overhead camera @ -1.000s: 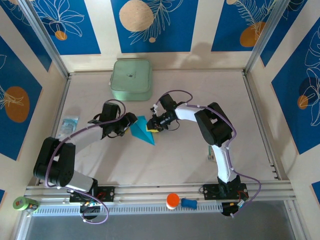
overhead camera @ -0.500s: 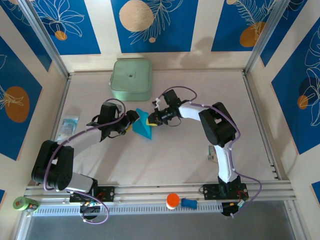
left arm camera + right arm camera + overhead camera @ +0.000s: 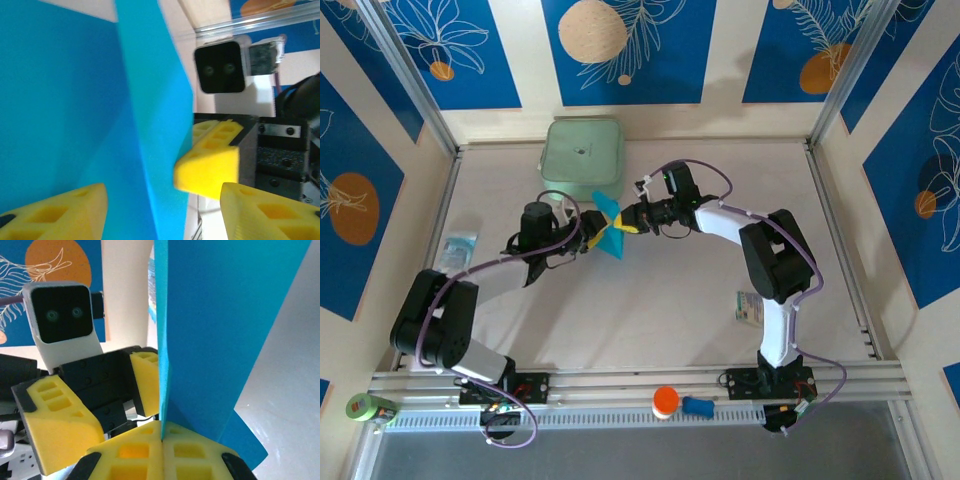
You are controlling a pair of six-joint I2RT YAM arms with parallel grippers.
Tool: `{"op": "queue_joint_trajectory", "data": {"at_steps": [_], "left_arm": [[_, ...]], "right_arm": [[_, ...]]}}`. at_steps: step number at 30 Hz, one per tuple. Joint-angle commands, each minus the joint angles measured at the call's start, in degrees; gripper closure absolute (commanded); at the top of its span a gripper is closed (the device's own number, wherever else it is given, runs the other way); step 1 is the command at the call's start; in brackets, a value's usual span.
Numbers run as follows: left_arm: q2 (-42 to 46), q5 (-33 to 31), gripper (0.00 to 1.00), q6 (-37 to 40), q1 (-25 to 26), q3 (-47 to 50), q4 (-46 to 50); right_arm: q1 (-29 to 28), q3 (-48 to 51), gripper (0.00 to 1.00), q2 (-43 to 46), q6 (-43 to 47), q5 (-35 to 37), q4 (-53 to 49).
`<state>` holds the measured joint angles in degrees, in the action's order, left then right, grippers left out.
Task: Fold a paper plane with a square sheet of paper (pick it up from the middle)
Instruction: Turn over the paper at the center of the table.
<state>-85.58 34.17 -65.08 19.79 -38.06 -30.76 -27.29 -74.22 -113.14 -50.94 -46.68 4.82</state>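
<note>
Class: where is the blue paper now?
In the top view, the blue paper stands near the green box, pinched by the right gripper, left gripper alongside.

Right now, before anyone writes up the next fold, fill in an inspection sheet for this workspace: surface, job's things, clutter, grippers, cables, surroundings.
Surface: beige table, flat, no spills seen.
Job's things: cyan paper, partly folded, held up between the two grippers.
Clutter: pale green box at the far edge; left packet and right packet on the table; orange cap and green canister by the near rail.
Grippers: right gripper shut on the paper's edge; left gripper open, jaws either side of the paper.
Cables: purple cables looped along both arms.
Surroundings: blue leaf-print wall panels and a metal frame.
</note>
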Motion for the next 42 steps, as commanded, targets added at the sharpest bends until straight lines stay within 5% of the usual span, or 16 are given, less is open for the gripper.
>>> {"op": "queue_joint_trajectory", "data": {"at_steps": [1, 22, 30, 36, 42], "left_arm": [[-0.9, 1.7, 0.43, -1.0, 0.3, -0.1, -6.3], [-3.6, 0.4, 0.69, -3.3, 0.1, -1.6, -13.8], [-3.3, 0.8, 0.89, -2.4, 0.0, -2.8, -13.2], [-0.6, -1.6, 0.92, 4.4, -0.4, -5.2, 0.3], [2.1, -14.8, 0.93, 25.1, 0.4, -16.7, 39.5]], "right_arm": [[0.4, 1.2, 0.98, 2.2, -2.9, -3.8, 1.1], [0.9, 7.2, 0.97, 5.7, -10.2, -8.1, 8.9], [2.5, 8.4, 0.76, 7.9, -9.7, -7.1, 9.2], [5.3, 8.7, 0.58, 13.1, 0.0, 1.6, -2.6], [7.1, 9.1, 0.52, 19.0, 10.5, 21.9, -17.5]]}}
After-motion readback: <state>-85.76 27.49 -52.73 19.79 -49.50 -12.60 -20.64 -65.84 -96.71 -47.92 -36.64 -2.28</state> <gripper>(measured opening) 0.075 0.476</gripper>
